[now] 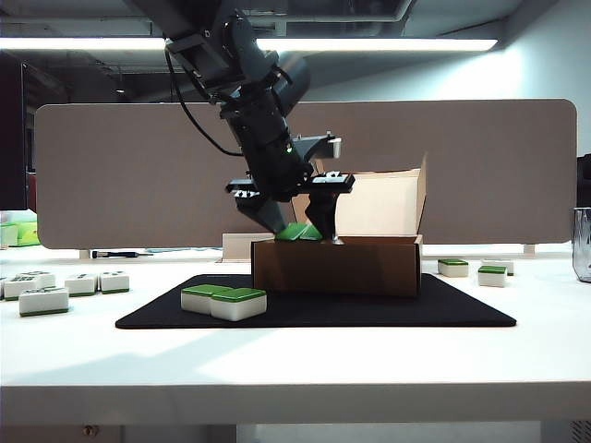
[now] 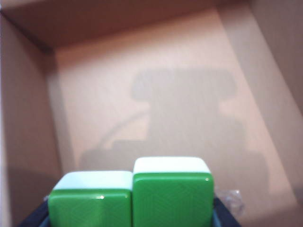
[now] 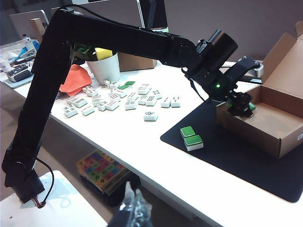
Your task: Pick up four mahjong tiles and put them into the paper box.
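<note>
The left gripper (image 1: pixel 297 231), at centre frame in the exterior view, is clamped on two green-topped, glossy white mahjong tiles (image 2: pixel 132 198) held side by side just above the left end of the low brown cardboard paper box (image 1: pixel 337 266), whose bare floor fills the left wrist view. Two more green-topped tiles (image 1: pixel 224 300) lie touching on the black mat (image 1: pixel 443 309) at lower left of the box, while the right gripper (image 3: pixel 132 208), low in its own view and blurred, is closed and empty. This looks like the drop-off step for the first pair; next the jaws should part over the box floor, then the arm should fetch the pair on the mat.
</note>
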### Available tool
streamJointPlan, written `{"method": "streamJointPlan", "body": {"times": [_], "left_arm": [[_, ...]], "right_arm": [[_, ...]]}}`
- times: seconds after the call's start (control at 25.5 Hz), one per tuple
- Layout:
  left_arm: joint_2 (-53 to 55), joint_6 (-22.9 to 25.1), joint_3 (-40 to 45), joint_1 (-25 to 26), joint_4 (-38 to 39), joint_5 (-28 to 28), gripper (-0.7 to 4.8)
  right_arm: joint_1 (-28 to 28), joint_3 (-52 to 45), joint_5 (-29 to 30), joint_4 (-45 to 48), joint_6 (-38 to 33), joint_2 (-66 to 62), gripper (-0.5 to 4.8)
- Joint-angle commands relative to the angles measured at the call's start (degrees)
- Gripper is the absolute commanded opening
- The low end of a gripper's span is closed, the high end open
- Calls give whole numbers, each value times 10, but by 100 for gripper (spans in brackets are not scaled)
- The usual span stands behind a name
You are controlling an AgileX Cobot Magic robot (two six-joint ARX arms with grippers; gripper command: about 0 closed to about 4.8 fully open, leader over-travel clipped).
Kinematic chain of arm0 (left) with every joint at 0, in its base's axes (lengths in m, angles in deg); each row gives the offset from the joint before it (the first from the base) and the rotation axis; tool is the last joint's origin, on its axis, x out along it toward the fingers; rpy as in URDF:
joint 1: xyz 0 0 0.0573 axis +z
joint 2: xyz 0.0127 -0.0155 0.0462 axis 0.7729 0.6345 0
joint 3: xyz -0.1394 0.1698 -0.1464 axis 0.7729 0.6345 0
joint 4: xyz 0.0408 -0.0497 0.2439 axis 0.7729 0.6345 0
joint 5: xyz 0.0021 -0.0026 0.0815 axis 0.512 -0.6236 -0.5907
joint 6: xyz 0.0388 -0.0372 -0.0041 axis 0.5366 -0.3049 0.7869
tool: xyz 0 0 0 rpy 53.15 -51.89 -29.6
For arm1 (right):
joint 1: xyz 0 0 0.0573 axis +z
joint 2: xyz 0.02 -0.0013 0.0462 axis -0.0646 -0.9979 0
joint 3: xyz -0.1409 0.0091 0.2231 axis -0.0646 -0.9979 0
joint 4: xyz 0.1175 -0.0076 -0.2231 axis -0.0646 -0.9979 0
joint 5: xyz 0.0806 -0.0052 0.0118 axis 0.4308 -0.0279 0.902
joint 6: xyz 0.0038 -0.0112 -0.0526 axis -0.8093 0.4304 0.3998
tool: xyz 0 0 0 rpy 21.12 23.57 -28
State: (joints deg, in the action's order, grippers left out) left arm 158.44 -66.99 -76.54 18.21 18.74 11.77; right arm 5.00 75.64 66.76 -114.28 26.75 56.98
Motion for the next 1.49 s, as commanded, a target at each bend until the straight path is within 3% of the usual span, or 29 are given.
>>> {"method": "streamJointPlan", "body": {"times": [0.04, 0.51, 0.82, 1.49], "left_arm": [[-7, -1, -3, -2, 36, 42, 263], [-9, -2, -3, -8, 154, 53, 263], [-8, 0, -3, -8, 73, 47, 263], [27, 0, -3, -14, 77, 51, 265]], "right_arm": [[0, 1, -2, 7, 2, 7, -1], [0, 1, -2, 7, 2, 7, -1], [0, 1, -1, 7, 2, 7, -1], [0, 1, -2, 7, 2, 7, -1]]}}
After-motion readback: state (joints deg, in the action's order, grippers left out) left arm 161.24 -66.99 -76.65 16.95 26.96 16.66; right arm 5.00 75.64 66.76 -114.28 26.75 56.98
